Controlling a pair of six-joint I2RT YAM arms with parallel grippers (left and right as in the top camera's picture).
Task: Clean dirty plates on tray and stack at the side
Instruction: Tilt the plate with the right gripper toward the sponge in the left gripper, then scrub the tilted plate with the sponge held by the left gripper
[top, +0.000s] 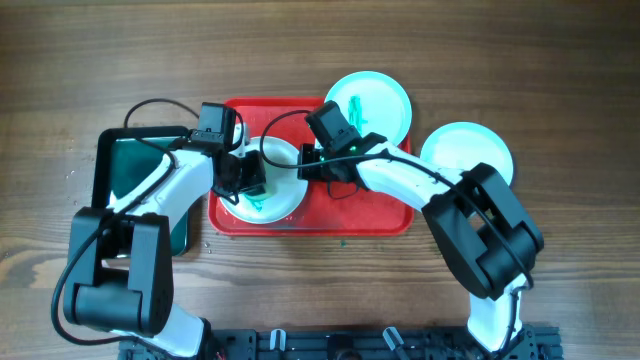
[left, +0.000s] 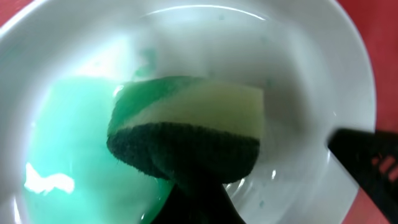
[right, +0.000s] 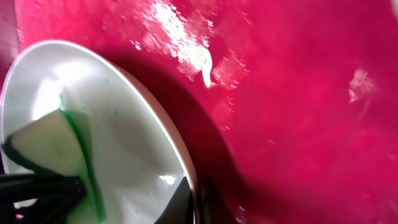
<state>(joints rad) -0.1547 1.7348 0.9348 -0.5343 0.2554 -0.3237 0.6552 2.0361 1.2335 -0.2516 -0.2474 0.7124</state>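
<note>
One plate (top: 285, 195) lies on the left half of the red tray (top: 370, 215). My left gripper (top: 250, 180) is shut on a sponge (left: 193, 118) with a dark green scouring face and presses it into the plate (left: 298, 74), where green liquid (left: 68, 137) pools. My right gripper (top: 308, 165) is shut on this plate's right rim (right: 124, 143), one finger inside and one outside (right: 198, 199). A second plate (top: 375, 100), smeared green, sits at the tray's back right corner. A third plate (top: 465, 150) lies on the table to the right of the tray.
A black tray (top: 125, 170) with green liquid stands left of the red tray, under my left arm. The right half of the red tray (right: 298, 93) is bare and wet. Wooden table (top: 560, 80) surrounds everything.
</note>
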